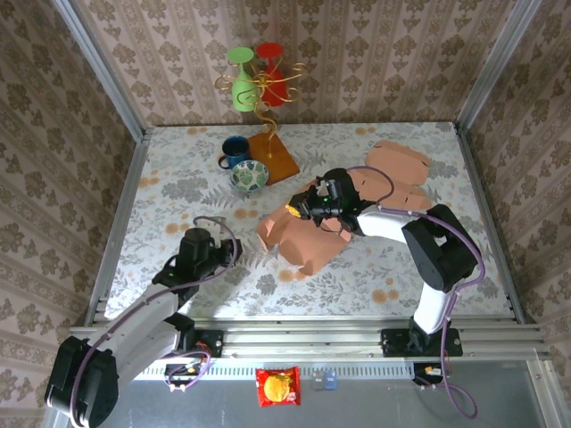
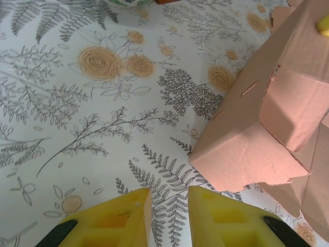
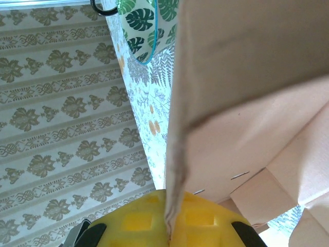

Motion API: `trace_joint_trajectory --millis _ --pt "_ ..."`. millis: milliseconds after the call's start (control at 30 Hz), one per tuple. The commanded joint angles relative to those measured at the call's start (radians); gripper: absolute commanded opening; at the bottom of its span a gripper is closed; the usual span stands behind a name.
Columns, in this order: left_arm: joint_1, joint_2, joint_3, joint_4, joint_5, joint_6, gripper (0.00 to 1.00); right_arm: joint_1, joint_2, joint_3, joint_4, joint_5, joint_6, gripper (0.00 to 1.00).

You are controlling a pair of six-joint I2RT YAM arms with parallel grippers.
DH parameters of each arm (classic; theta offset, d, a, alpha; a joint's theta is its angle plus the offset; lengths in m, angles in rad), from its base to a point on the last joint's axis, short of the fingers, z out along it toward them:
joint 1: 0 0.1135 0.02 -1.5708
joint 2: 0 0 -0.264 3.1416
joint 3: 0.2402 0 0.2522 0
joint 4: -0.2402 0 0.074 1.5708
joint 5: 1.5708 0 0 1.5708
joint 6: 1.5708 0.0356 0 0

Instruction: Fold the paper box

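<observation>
Paper box (image 1: 303, 245): pinkish-brown card, partly folded, lying just below the middle of the top view on the flowered counter (image 1: 178, 192); flaps stick out toward the lower left.
Box from the left wrist: fills the right side of the frame (image 2: 267, 103), one corner resting on the counter (image 2: 77, 128), with slots cut along its creased edge.
Right end effector (image 1: 296, 214): sits at the upper edge of the box, centre of the top view, arm reaching in from the lower right.
Right grip: yellow fingers (image 3: 205, 218) closed tight on a thin upright panel of the box (image 3: 247, 77), the card's edge running down between them at the bottom of the wrist frame.
Left end effector (image 1: 239, 252): left of the box in the top view, near it but not touching.
Left grip: narrow; the two yellow pads (image 2: 128, 211) stand nearly together at the bottom of the wrist frame, a slim gap (image 2: 168, 193) with only counter showing through, nothing held.
Bowl (image 1: 249, 175): leaf-patterned, above and left of the box.
Mug (image 1: 235, 150): dark blue, touching or just beside the bowl's upper left.
Stand (image 1: 268, 107): gold wire on a wooden base, carrying a green cup and a red cup, top centre.
Box lid and its flap: unfolded, at the upper right of the counter.
</observation>
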Motion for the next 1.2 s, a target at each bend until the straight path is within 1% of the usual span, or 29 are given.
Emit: trace_joint_trajectory --millis 0,167,267,433,533,833,1167 --pt "-0.009 0.030 -0.023 0.133 0.042 0.114 0.26 -0.006 0.020 -0.005 0.041 -0.038 -0.021 0.00" --pt "-0.025 0.127 -0.034 0.269 0.109 0.193 0.30 -0.008 0.025 -0.006 0.045 -0.040 -0.015 0.00" --pt "-0.048 0.183 -0.025 0.325 0.126 0.244 0.32 -0.008 0.024 -0.006 0.048 -0.039 -0.007 0.00" --pt "-0.064 0.292 -0.001 0.412 0.197 0.299 0.31 -0.008 0.025 -0.007 0.060 -0.035 0.013 0.00" --pt "-0.069 0.342 0.013 0.437 0.210 0.317 0.29 -0.008 0.027 -0.005 0.065 -0.036 0.021 0.00" --pt "-0.074 0.453 0.073 0.484 0.220 0.344 0.29 -0.008 0.031 -0.012 0.078 -0.033 0.037 0.00" --pt "-0.084 0.504 0.111 0.497 0.262 0.369 0.25 -0.008 0.038 -0.007 0.092 -0.035 0.053 0.00"
